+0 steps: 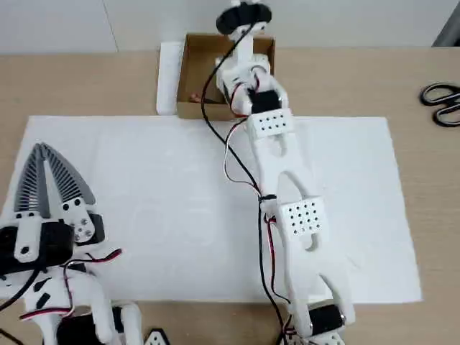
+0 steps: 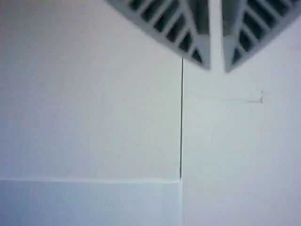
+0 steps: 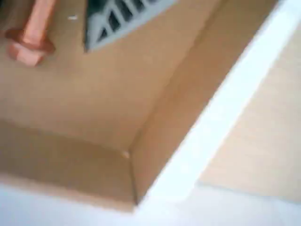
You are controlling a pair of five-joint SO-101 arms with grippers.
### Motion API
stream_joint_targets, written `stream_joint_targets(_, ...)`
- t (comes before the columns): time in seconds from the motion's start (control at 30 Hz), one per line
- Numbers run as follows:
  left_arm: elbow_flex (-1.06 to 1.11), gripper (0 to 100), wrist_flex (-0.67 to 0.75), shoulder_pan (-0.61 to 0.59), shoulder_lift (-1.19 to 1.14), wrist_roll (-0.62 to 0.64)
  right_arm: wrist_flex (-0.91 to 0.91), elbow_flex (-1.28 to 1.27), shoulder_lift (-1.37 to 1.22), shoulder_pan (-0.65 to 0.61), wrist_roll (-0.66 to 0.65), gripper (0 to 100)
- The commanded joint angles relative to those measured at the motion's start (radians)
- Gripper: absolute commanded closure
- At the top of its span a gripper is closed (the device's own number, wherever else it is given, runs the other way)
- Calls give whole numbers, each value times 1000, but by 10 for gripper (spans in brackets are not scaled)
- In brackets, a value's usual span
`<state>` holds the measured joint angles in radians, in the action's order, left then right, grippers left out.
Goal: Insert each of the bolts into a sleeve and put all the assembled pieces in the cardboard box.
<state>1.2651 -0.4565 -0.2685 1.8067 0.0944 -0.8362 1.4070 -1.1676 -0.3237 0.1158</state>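
The cardboard box (image 1: 192, 44) stands at the table's far edge, and the right arm (image 1: 267, 122) stretches across the mat into it. In the right wrist view, a copper-coloured bolt (image 3: 30, 35) lies on the floor of the box (image 3: 94, 108), close beside the grey tip of my right gripper (image 3: 117, 19). A small orange piece (image 1: 194, 97) shows at the box's near left corner in the high view. My left gripper (image 1: 41, 149) rests slightly open over the mat's near left part, holding nothing. Its ribbed tips (image 2: 217, 63) hover over bare white paper.
A white paper mat (image 1: 165, 208) covers the middle of the wooden table. A white strip (image 1: 169, 75) lies against the box's left side. Black scissors (image 1: 442, 104) lie at the far right edge. Cables (image 1: 241, 169) run along the right arm.
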Motion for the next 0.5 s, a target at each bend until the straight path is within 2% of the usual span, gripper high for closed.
stream_joint_targets(0.0,-4,994,0,-3,9,3,-323,292,51,8,-97,862)
stream_joint_targets(0.1,-2,994,-77,55,8,3,-558,258,166,10,-250,862)
stream_joint_targets(0.23,-1,994,-120,181,8,3,-819,261,343,5,-258,862)
stream_joint_targets(0.37,41,994,-95,287,8,17,-858,201,493,31,-255,862)
stream_joint_targets(0.47,99,994,-91,313,8,17,-866,57,616,50,-258,862)
